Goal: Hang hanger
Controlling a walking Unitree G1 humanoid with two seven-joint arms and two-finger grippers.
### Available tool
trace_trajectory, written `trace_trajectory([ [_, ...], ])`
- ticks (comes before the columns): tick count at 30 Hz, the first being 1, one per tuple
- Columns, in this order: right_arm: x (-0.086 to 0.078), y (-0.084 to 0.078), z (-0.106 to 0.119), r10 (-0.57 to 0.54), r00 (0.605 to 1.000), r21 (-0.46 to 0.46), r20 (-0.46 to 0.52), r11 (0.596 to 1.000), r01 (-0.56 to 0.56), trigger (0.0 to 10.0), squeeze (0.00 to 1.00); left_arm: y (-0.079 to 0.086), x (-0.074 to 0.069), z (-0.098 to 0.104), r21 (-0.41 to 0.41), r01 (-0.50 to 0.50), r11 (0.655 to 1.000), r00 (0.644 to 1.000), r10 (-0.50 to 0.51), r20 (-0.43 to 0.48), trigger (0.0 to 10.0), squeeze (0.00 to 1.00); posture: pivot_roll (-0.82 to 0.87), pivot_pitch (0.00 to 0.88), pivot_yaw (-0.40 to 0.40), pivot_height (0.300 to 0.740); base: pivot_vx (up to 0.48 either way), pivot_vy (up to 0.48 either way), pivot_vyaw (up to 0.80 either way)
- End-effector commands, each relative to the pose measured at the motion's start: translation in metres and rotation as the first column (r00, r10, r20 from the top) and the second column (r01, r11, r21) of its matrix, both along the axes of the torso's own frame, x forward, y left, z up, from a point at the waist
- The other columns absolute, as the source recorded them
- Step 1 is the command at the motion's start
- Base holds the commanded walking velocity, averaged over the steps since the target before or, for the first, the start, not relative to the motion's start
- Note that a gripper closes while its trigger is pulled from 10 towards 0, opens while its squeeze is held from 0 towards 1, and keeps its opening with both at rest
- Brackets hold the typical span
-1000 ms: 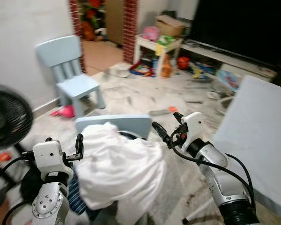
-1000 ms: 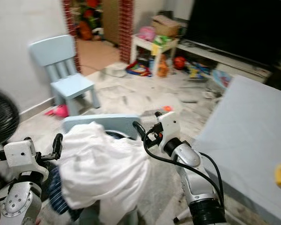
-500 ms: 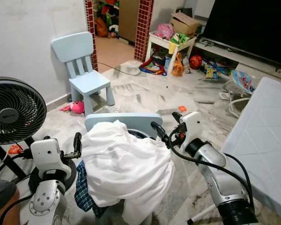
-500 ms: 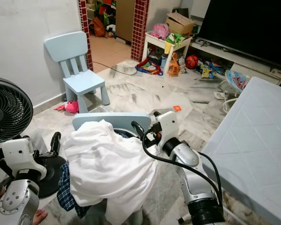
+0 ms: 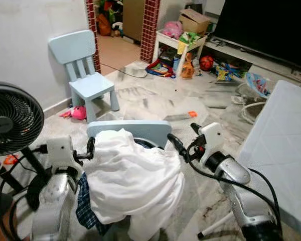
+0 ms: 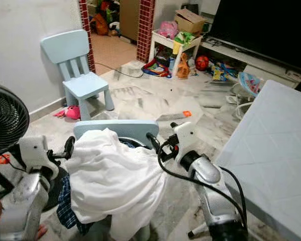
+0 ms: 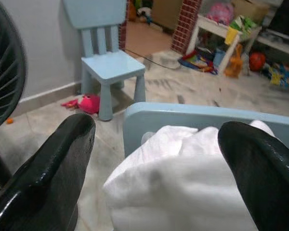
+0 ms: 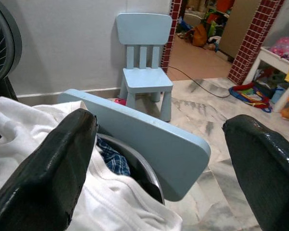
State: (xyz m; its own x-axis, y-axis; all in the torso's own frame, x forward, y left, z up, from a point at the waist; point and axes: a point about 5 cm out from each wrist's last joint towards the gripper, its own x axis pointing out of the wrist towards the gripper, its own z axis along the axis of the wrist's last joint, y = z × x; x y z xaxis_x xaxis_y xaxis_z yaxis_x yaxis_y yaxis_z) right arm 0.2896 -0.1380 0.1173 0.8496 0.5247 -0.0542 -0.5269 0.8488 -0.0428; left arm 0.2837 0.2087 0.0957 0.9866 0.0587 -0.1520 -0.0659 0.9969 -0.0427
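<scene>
Flanking the white cloth (image 5: 133, 175): left claw (image 5: 91, 148), right claw (image 5: 183, 139), both spread.

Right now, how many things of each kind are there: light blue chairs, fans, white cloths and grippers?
Chairs: 2
Fan: 1
White cloth: 1
Grippers: 2, left gripper, right gripper
Total: 6

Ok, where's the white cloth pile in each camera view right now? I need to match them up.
Left eye view: white cloth, low centre, between the two grippers.
Right eye view: low, left of centre.
Left wrist view: between the black fingers, near the camera.
Right wrist view: along the near edge, beside one finger.
Shared landmark: the pale blue chair back just behind the pile.
</scene>
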Motion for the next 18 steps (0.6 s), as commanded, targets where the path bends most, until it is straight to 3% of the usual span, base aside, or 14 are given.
trace_trajectory([
  [1,-0.002,-0.004,0.004,0.002,1.0,-0.017,0.005,1.0,-0.001,10.0,0.0,-0.006,0.005,0.0,0.0,0.051,0.999,0.999,-0.051,-0.013,10.0,0.0,-0.03,0.029,-0.137,0.74,0.0,0.0,0.0],
  [6,-0.007,-0.011,0.007,-0.016,1.0,-0.034,-0.004,0.999,0.016,10.0,0.0,-0.002,0.018,-0.009,0.037,0.121,0.992,0.987,-0.116,-0.112,10.0,0.0,-0.06,0.04,-0.132,0.74,0.0,0.0,0.0],
  [7,-0.007,-0.011,0.008,-0.018,1.0,-0.035,-0.007,0.999,0.017,10.0,0.0,0.001,0.021,-0.014,0.027,0.141,0.99,0.977,-0.134,-0.168,10.0,0.0,-0.06,0.042,-0.132,0.74,0.0,0.0,0.0],
  [9,-0.008,-0.011,0.008,-0.018,1.0,-0.036,-0.008,0.999,0.018,10.0,0.0,0.002,0.022,-0.016,0.023,0.146,0.989,0.973,-0.139,-0.183,10.0,0.0,-0.06,0.042,-0.132,0.74,0.0,0.0,0.0],
  [12,-0.008,-0.008,0.011,-0.017,1.0,-0.038,-0.007,0.999,0.017,10.0,0.0,-0.002,0.021,-0.028,-0.007,0.27,0.963,0.925,-0.261,-0.277,10.0,0.0,-0.06,0.047,-0.121,0.74,0.0,0.0,0.0],
  [15,-0.008,-0.007,0.011,-0.02,1.0,-0.038,-0.006,0.999,0.02,10.0,0.0,-0.002,0.022,-0.031,-0.018,0.284,0.959,0.917,-0.277,-0.289,10.0,0.0,-0.06,0.045,-0.116,0.74,0.0,0.0,0.0],
  [17,-0.008,-0.007,0.011,-0.027,1.0,-0.038,-0.009,0.999,0.027,10.0,0.0,0.001,0.024,-0.036,-0.009,0.298,0.954,0.905,-0.286,-0.314,5.8,0.0,-0.06,0.04,-0.107,0.74,0.0,0.0,0.0],
  [18,-0.008,-0.006,0.011,-0.029,1.0,-0.037,-0.009,0.999,0.028,10.0,0.0,0.002,0.025,-0.037,-0.011,0.3,0.954,0.903,-0.288,-0.318,0.9,0.0,-0.06,0.039,-0.106,0.74,0.0,0.0,0.0],
])
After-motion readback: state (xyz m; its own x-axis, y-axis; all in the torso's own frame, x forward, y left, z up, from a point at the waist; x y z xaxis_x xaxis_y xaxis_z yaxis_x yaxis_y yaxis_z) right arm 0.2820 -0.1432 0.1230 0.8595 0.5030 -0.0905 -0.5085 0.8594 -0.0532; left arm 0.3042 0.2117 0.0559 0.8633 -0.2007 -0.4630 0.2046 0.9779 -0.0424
